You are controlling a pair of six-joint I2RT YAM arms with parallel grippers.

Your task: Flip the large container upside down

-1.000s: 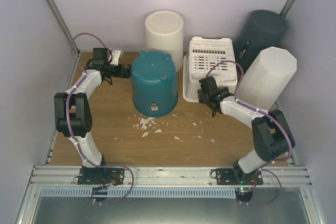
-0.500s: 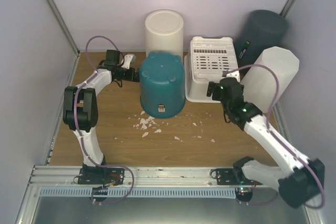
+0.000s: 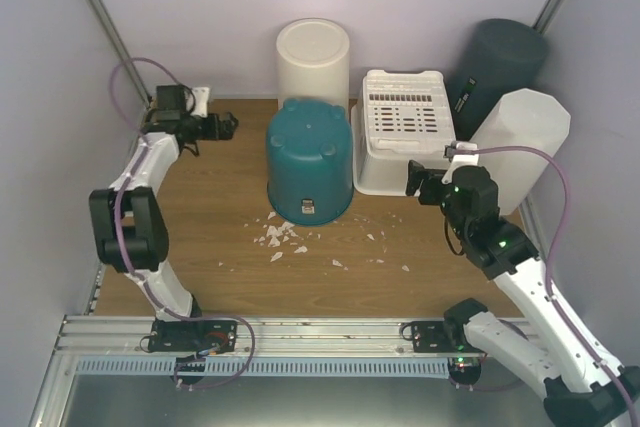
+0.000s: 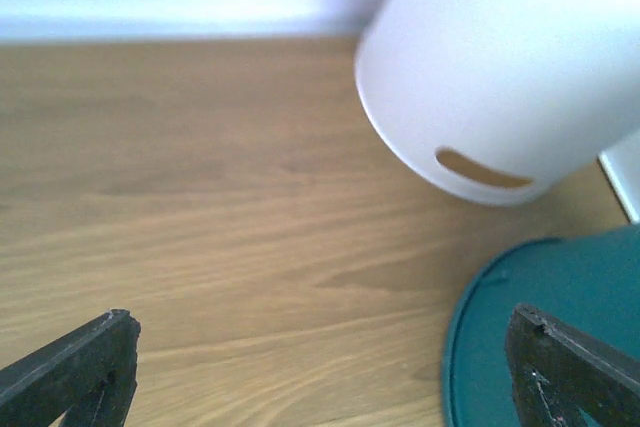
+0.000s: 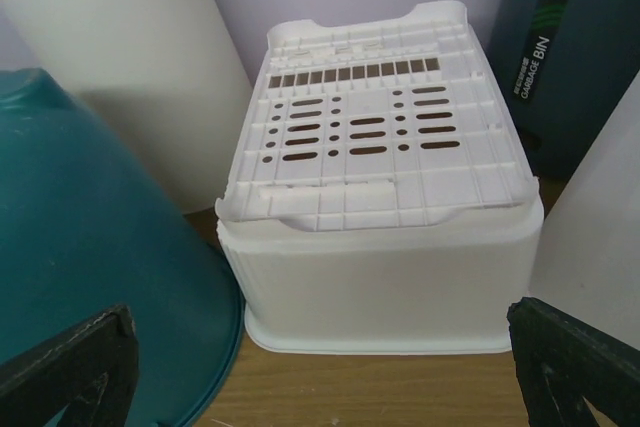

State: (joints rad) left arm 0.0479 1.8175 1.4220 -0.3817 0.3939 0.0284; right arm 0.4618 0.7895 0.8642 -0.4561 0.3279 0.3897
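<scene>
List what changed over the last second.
The teal container slid right, next to the white basket, resting base-up. The left gripper drew back leftward, clear of it; the right gripper retreated rightward. Both are open. The basket stayed put.

This is a robot test cell in a lab, not a home or shop. Plain pale panels (image 3: 60, 147) wall in a small wooden table (image 3: 210, 247) on three sides, with bare metal posts (image 3: 100, 17) in the corners. A left arm (image 3: 150, 159) and a right arm (image 3: 520, 267) are bolted to an aluminium rail (image 3: 320, 332) at the near edge. Plastic bins (image 3: 312, 57) and a basket (image 3: 400, 127) stand crowded at the back like props.
</scene>
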